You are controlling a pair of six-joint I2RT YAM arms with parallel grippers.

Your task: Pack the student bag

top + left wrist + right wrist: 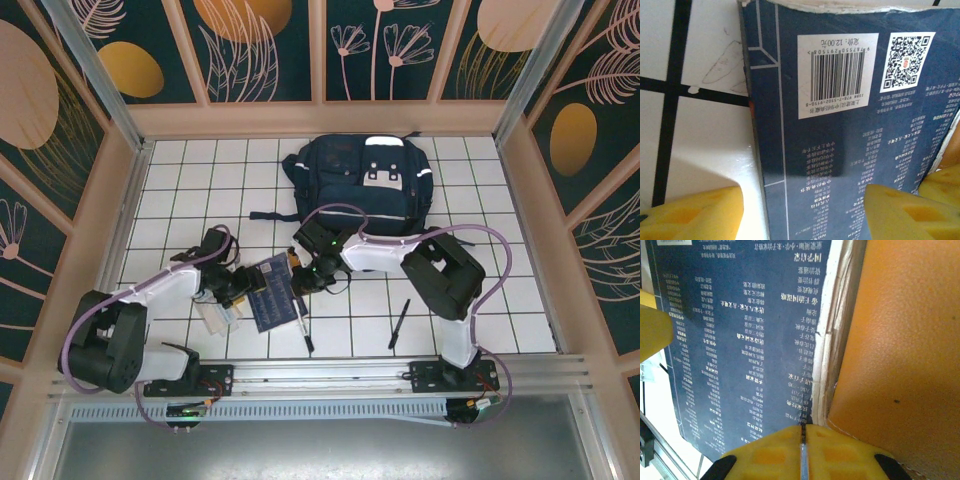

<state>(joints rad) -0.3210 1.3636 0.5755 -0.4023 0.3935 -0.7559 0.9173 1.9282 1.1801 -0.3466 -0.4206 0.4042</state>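
Student bag (365,185): upper middle of the overhead view, lower edge hidden behind the right arm.
Left gripper (800,212): pads wide apart, astride the blue book (840,150).
Right gripper (802,455): pads pressed together; whether anything is pinched, can't tell.

Ahead of the left pincer (800,217), the back cover (840,160) bears a barcode label (838,75) reading 12.00 and a QR code (907,61).
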